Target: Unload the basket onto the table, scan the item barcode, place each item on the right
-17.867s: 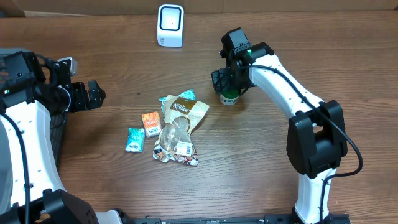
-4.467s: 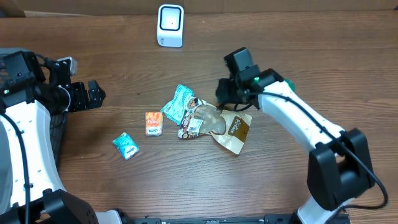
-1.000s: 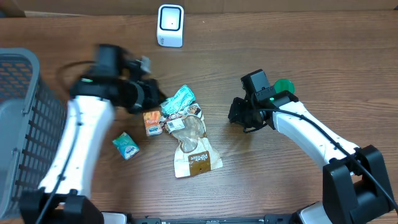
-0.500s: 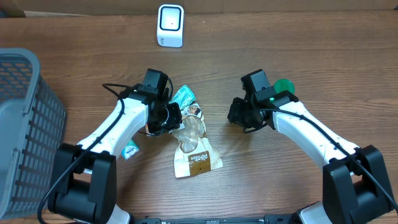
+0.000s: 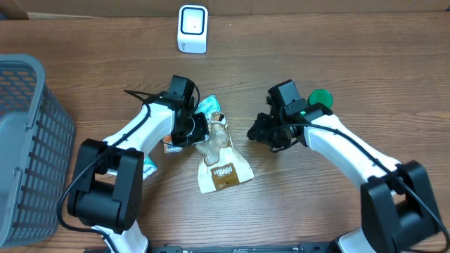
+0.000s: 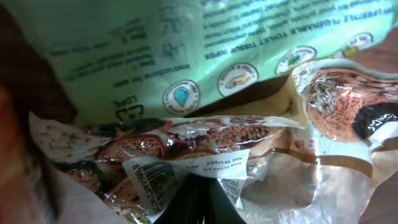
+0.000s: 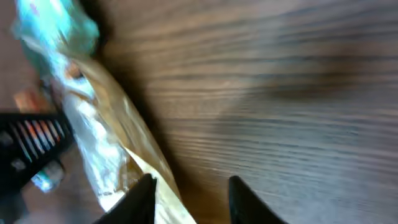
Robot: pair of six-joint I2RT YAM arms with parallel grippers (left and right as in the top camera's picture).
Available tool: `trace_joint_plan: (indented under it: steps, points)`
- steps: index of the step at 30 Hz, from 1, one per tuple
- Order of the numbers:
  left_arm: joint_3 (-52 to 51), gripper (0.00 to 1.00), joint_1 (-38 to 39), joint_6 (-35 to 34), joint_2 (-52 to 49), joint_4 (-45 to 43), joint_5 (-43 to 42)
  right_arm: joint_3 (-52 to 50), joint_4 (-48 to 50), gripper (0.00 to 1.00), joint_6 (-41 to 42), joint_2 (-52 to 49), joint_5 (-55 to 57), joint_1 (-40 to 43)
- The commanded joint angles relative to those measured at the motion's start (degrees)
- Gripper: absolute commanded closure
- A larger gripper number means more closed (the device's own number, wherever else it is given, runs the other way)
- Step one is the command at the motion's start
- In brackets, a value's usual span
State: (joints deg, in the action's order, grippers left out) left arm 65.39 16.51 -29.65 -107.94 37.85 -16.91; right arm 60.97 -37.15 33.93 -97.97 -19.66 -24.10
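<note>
At table (image 5: 330,56) ctr, L gripper (image 5: 200,131) pinches glossy crinkled pouch (image 5: 223,171); R gripper (image 5: 253,134) released.

A mock shop checkout set up on a test bench: a wood-grain table (image 5: 351,56), a white barcode scanner (image 5: 193,28) at twelve o'clock, a grey shopping basket (image 5: 28,140) at nine, and snack packets (image 5: 223,172) heaped at the centre.

The green pack (image 6: 186,37) reads "flushable toilet tissue wipes" upside down; the white barcode label (image 6: 205,168) begins "8 8095".
</note>
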Motion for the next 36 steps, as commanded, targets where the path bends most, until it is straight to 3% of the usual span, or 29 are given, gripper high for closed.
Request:
trace_joint_plan:
  steps: [1,3,6,15,20,24,31,33,34,36]
  points:
    - [-3.1,0.96,-0.1,2.7,-7.6,-0.6,7.8,0.9,2.1,0.55,-5.5,-5.8,-10.5,-0.3]
    - [-3.1,0.96,-0.1,3.4,-7.9,-0.5,6.9,0.9,5.3,0.41,-9.2,-8.3,-19.1,-0.3]
    - [-3.0,0.96,-0.1,4.0,-7.9,-0.6,5.2,0.9,8.5,0.30,-12.0,-8.9,-24.9,-0.3]
    - [-3.0,0.96,-0.1,4.0,-7.9,-0.6,5.2,0.7,9.2,0.27,-14.7,-8.9,-29.3,-0.6]
    - [-3.0,0.96,-0.1,3.9,-7.9,-0.4,5.2,-2.5,12.7,0.29,-6.1,-9.7,-24.8,-3.1]
    - [-3.0,0.96,-0.1,4.0,-7.9,-0.4,5.0,-4.1,17.5,0.39,3.9,-12.5,-24.7,-6.2]
    - [-3.0,0.96,-0.1,4.0,-7.9,-0.4,5.0,-4.1,19.0,0.51,9.8,-13.1,-20.5,-7.7]
    - [-3.0,0.96,-0.1,4.0,-7.9,-0.4,5.0,-4.1,18.9,0.67,9.8,-13.1,-20.4,-7.5]
    - [-3.0,0.96,-0.1,4.0,-7.9,-0.4,5.0,-4.1,18.9,0.83,9.8,-13.1,-20.4,-7.1]
    - [-3.0,0.96,-0.1,4.0,-7.9,-0.4,5.0,-4.1,19.0,0.91,9.7,-13.0,-20.4,-6.6]
